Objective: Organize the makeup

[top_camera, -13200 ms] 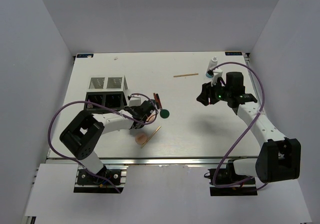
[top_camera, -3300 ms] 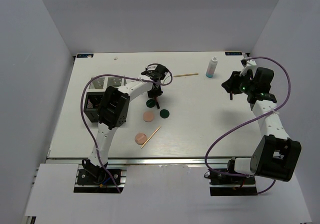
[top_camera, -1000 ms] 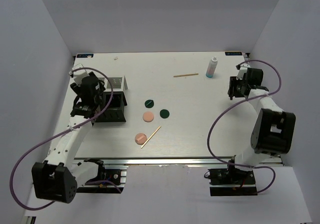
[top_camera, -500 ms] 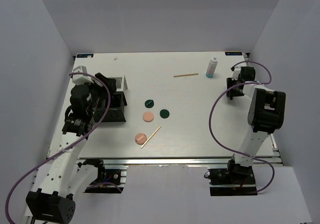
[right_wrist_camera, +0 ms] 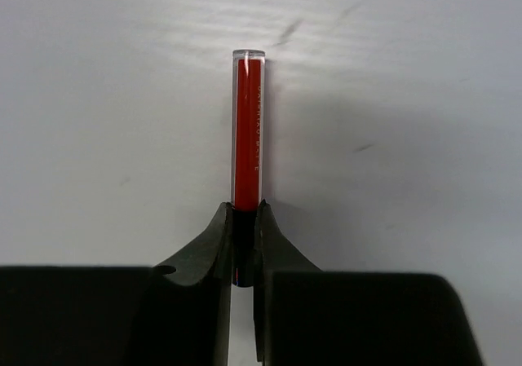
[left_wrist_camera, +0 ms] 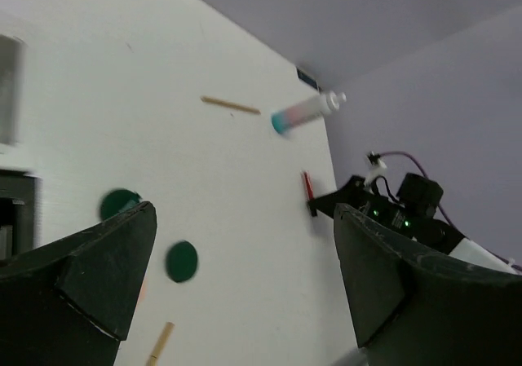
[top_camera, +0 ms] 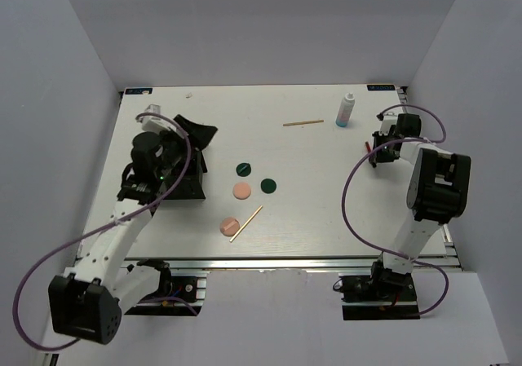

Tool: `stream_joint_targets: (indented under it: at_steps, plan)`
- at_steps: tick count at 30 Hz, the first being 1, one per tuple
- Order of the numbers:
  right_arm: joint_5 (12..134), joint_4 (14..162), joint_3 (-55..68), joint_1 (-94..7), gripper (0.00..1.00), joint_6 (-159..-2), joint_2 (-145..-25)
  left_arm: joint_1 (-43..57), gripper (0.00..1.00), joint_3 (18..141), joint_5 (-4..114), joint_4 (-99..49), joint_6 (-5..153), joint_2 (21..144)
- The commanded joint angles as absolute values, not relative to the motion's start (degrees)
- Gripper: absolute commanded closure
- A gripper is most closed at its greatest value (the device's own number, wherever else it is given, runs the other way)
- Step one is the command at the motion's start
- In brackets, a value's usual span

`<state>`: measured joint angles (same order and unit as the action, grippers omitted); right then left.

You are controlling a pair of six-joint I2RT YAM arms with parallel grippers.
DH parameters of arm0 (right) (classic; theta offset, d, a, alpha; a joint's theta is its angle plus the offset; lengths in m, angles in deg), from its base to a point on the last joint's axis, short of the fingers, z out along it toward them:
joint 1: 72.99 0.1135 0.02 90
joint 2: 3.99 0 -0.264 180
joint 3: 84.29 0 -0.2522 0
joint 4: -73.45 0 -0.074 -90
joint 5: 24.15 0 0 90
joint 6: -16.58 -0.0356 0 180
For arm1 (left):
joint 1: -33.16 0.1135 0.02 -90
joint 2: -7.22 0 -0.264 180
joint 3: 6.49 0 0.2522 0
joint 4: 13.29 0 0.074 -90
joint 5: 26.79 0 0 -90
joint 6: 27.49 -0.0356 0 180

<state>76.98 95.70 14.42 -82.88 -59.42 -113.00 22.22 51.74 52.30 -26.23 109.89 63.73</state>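
The makeup lies spread over the white table point(top_camera: 310, 203). My right gripper point(right_wrist_camera: 242, 219) is shut on the black end of a red stick point(right_wrist_camera: 247, 130), low at the table's right side point(top_camera: 366, 146). A white-blue bottle point(top_camera: 347, 111) stands at the back right. Two dark green discs point(top_camera: 243, 169) point(top_camera: 268, 185), two peach-pink discs point(top_camera: 241, 191) point(top_camera: 229, 226) and two wooden sticks point(top_camera: 303, 123) point(top_camera: 246, 222) lie around the middle. My left gripper point(top_camera: 198, 130) hangs open and empty above the black organizer box point(top_camera: 192, 183), tilted toward the discs point(left_wrist_camera: 181, 261).
Grey walls close in the table on the left, back and right. The left arm covers most of the organizer box. The right arm's purple cable loops over the table's right part point(top_camera: 351, 187).
My right gripper has closed on the red stick. My left arm has swung over the organizer box and its jaws have opened wider.
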Motion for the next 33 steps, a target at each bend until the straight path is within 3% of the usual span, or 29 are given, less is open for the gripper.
stream_joint_targets:
  at_steps: [1,4,7,15,22,29,33]
  plan:
    - [97.49,100.48,18.91,-83.1,1.0,-54.89,-103.42,15.51,0.02,53.14,45.46,-18.88,117.09,71.34]
    - [112.71,102.84,20.95,-80.31,1.0,-51.38,-95.68,9.53,0.02,55.95,43.01,-13.9,121.54,80.47]
    - [119.87,103.82,21.74,-75.48,1.0,-51.44,-90.75,6.27,0.02,56.22,41.07,-4.08,128.92,87.52]
    - [106.21,89.94,24.12,-59.47,1.0,-82.6,-84.32,1.44,0.02,60.88,39.48,7.13,136.86,99.4]
    - [103.9,89.49,21.92,-55.51,1.0,-86.17,-86.08,-0.76,0.08,62.81,41.49,8.64,136.08,102.49]
    - [104.34,88.62,21.39,-53.92,1.0,-87.66,-86.96,-2.61,0.23,65.09,43.79,3.1,132.56,103.54]
    - [104.52,88.27,21.21,-52.87,1.0,-87.84,-86.88,-3.66,0.39,67.47,46.07,-1.2,130.19,104.6]
